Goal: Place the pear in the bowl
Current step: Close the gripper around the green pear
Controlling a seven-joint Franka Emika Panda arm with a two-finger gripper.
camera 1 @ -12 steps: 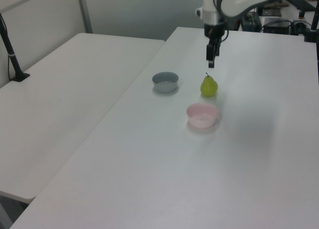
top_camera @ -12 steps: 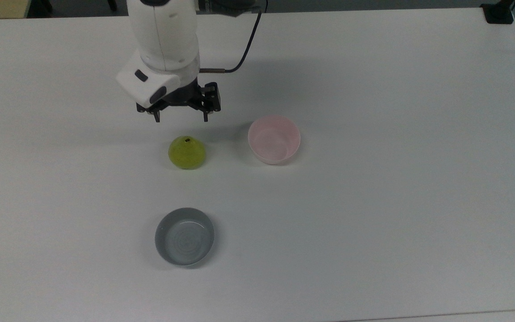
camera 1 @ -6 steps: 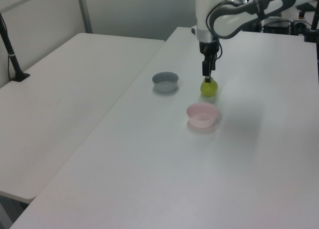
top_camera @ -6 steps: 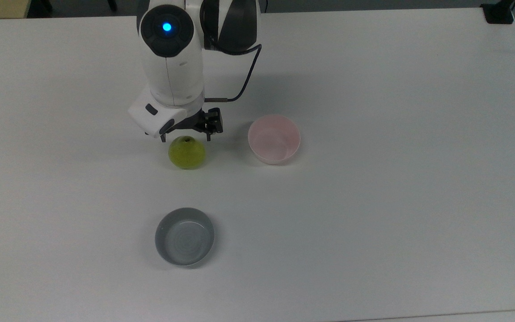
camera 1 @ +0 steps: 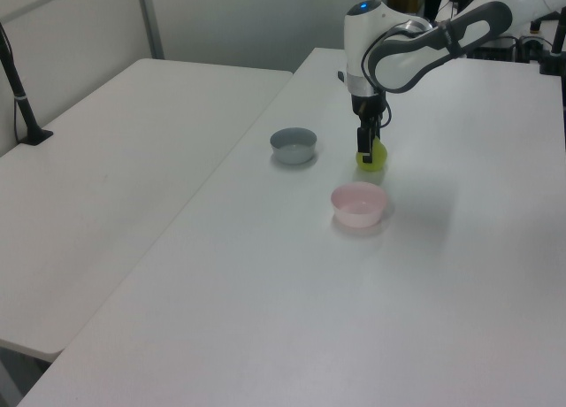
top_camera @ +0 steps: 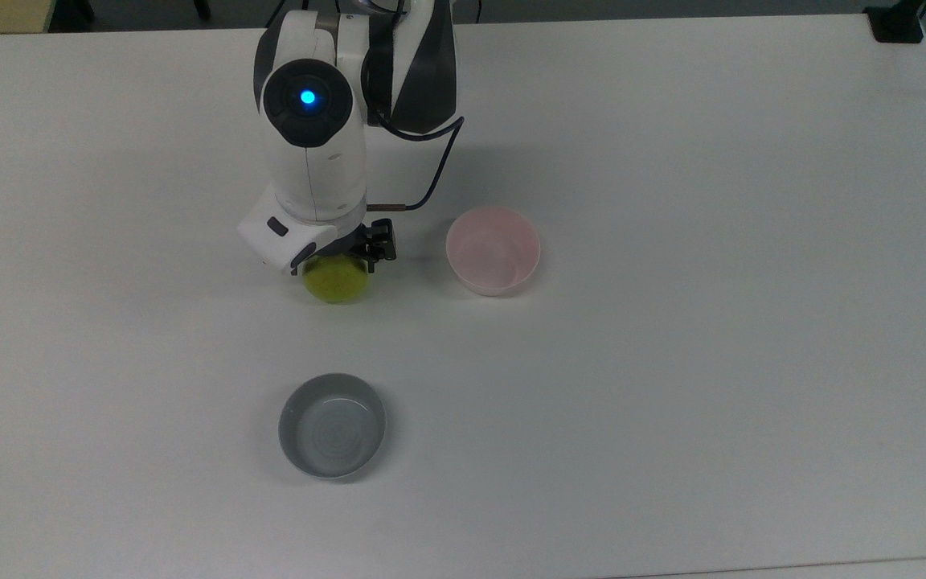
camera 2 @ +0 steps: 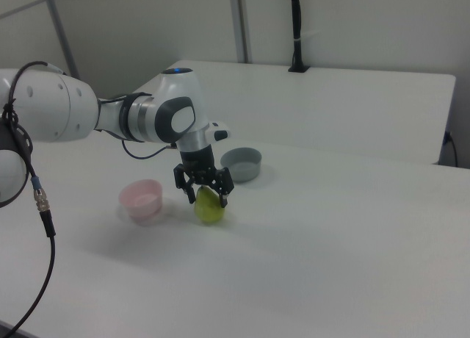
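**End effector down over the pear**

Lowered since a second ago, the end effector (camera 2: 203, 195) now straddles the pear (top_camera: 338, 283), where before it hung above and behind the fruit. Its fingers (camera 2: 224, 200) stand spread on either side of the pear's upper part; whether they press on the fruit I cannot tell. The pear sits on the white surface (top_camera: 672, 362) in the same spot as earlier.

Just beside it, on the top view's right, stands the pink bowl (top_camera: 493, 250), apart from the pear with a strip of bare surface between. The grey bowl (top_camera: 332, 425) lies well apart, toward the top view's lower edge, in line with the pear. Neither bowl has shifted.

Around all three things the surface is open on every side, and its nearest edge lies about a bowl's width from the grey bowl. In the left view a second white table (camera 1: 115, 177) adjoins it along a straight seam.
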